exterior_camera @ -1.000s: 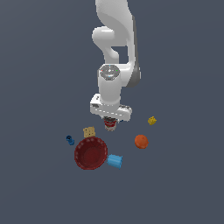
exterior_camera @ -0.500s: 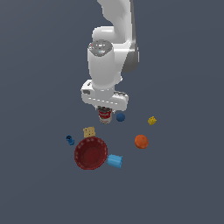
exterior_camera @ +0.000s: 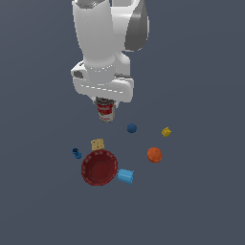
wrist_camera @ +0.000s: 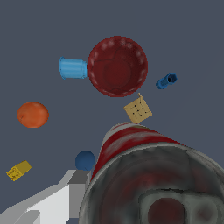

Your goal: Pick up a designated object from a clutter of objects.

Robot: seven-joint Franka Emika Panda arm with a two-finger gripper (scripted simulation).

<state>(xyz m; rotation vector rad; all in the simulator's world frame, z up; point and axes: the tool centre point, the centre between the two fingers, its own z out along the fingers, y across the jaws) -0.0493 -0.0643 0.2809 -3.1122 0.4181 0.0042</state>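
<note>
**A:** Where's your can point(exterior_camera: 106, 111)?

**B:** Clamped in the gripper point(exterior_camera: 106, 106), hanging clear above the floor. The rest of the clutter sits below it, the dark-blue ball point(exterior_camera: 131, 128) at about four o'clock and the red bowl point(exterior_camera: 99, 167) at six.

**A:** Then you should lift straight up and slowly, with no sideways swing, so the smooth tin doesn't slip.

**B:** And the tool?

**A:** The fingers are mostly hidden under the hand. They're closed against the can's sides, only as far apart as the can is wide, touching nothing else.
</note>
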